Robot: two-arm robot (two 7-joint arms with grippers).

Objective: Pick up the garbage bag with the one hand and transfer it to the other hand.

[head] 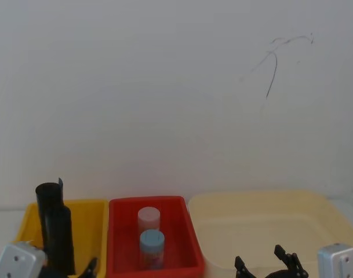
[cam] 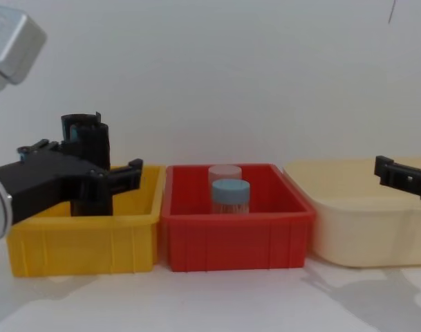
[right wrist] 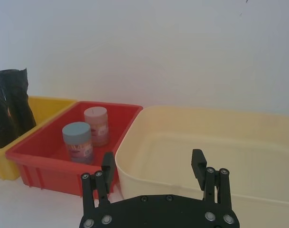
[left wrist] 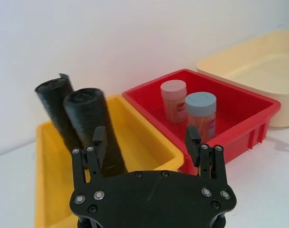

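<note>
Two black crinkled rolls stand upright in the yellow bin [left wrist: 149, 142]. The nearer roll is the garbage bag [left wrist: 89, 126], also seen as garbage bag [head: 55, 229] and garbage bag [cam: 86, 149]. My left gripper [left wrist: 145, 142] is open and hovers over the bin's near side, one finger just in front of the bag and not closed on it. In the chest view the left gripper [cam: 83, 159] has a finger on either side of the rolls. My right gripper [right wrist: 153, 165] is open and holds nothing, in front of the cream bin [right wrist: 191, 142]; it shows as right gripper [head: 260, 259].
A red bin [cam: 234, 228] sits between the yellow bin and the cream bin. It holds a blue-lidded jar [cam: 230, 196] and a pink-lidded jar [cam: 225, 174]. A white wall stands close behind all three bins. Bare white table lies in front.
</note>
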